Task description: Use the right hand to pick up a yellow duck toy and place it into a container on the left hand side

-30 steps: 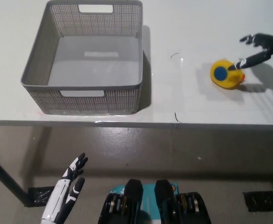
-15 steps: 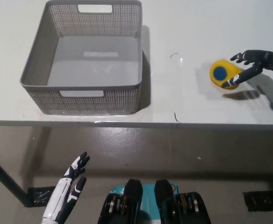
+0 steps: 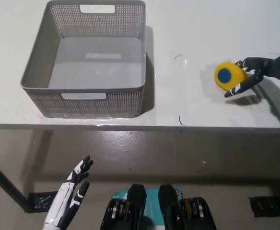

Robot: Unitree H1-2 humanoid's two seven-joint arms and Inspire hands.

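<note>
Right now I have the black right hand reaching around the yellow duck toy, fingers open at its right side, near the right end of the white bench; I can't tell whether the duck is lifted clear of the surface. The grey mesh basket sits at the bench's left end, well apart. My white left hand hangs below the front edge, fingers spread, holding nothing.

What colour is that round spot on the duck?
Blue, a round spot on the yellow duck, which the open black right hand is reaching around; seen in the head view.
</note>
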